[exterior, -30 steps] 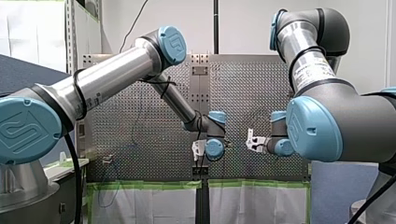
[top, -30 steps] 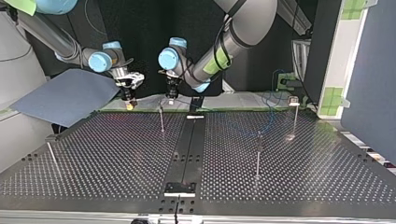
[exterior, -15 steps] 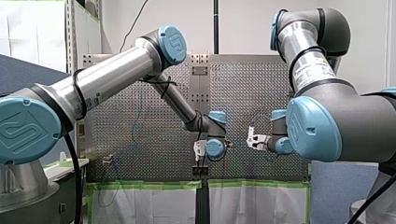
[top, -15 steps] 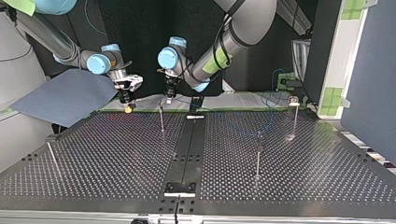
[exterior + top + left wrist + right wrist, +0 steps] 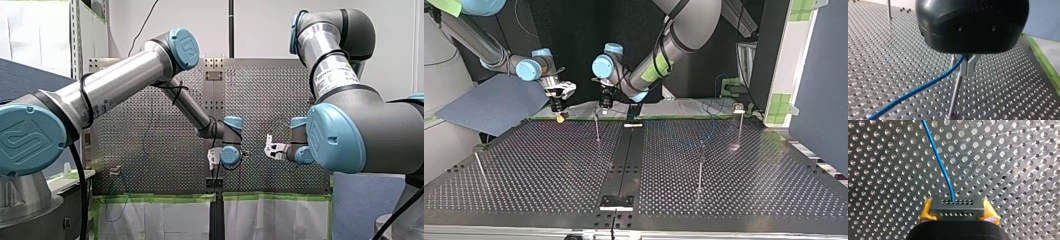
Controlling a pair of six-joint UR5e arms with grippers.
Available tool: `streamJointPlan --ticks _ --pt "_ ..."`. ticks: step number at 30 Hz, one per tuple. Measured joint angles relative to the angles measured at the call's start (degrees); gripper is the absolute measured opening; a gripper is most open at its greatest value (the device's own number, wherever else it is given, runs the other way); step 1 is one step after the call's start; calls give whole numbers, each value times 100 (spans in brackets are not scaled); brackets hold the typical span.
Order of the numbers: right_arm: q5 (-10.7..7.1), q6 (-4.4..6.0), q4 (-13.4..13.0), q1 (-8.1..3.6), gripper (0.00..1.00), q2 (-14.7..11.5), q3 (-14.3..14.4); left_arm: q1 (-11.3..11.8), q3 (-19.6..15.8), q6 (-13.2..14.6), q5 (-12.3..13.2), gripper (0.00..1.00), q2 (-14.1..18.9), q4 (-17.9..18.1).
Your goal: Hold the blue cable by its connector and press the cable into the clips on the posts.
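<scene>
The left gripper (image 5: 603, 103), now shifted closer over the post (image 5: 597, 128) by the table's (image 5: 549, 165) arm-side edge, is clasping the blue cable (image 5: 923, 87) for seating, while the right gripper (image 5: 559, 116) is pinching the connector (image 5: 957, 208), apparently keeping tension.

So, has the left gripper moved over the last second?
Yes. In the top view the left gripper has slid slightly toward the view's left, closing on the thin post that stands fixed on the table.
</scene>
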Motion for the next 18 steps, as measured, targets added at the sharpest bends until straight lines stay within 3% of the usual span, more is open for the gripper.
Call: streamJointPlan --ticks 12,18 --pt "1 0 0 0 0 0 -95 183 19 -11 191 0 -8 -5" --pt "0 0 -24 0 0 0 -132 276 204 -26 322 0 -22 -125"
